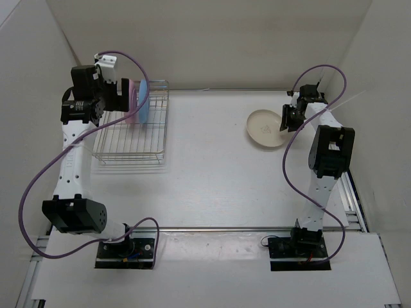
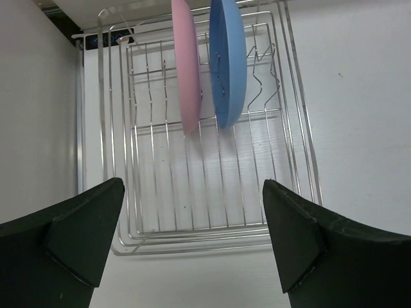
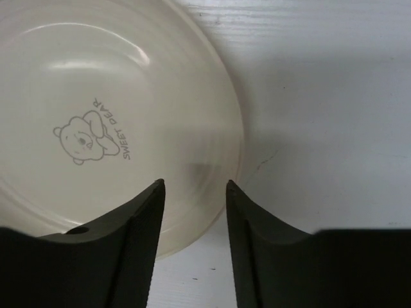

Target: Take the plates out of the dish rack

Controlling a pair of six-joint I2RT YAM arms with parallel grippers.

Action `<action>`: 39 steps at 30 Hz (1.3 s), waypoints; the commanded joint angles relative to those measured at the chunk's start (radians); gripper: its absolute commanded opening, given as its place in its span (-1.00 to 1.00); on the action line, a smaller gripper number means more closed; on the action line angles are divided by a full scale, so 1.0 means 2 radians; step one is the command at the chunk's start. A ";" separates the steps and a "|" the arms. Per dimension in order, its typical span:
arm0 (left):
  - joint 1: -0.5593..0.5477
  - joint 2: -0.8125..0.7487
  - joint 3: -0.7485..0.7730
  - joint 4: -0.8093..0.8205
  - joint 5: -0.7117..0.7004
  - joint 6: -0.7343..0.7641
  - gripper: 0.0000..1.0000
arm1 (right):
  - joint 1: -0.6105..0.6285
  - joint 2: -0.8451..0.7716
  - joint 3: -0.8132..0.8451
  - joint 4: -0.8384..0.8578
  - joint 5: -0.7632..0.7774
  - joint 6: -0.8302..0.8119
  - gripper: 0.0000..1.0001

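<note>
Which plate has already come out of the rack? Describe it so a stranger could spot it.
On the white table, look right, far from the wire dish rack at the left. A cream plate lies flat there, by the right claw. Unlike the pink plate and blue plate standing on edge in the rack, it bears a small bear drawing.

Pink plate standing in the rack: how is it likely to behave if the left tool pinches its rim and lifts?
The pink plate looks rigid and glossy, so it would probably keep its shape but could slip in a light pinch. Standing on edge in the dish rack beside the blue plate, it may tip against that neighbour if nudged sideways.
</note>
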 commanded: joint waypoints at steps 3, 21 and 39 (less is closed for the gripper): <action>0.058 -0.039 -0.040 0.094 0.061 -0.034 1.00 | -0.003 -0.056 -0.015 -0.001 -0.006 -0.012 0.09; 0.187 0.260 0.155 0.119 0.428 -0.043 0.99 | -0.003 -0.385 -0.162 -0.124 -0.027 -0.142 0.73; 0.142 0.337 0.159 0.171 0.451 -0.096 0.87 | -0.003 -0.424 -0.167 -0.149 -0.006 -0.133 0.73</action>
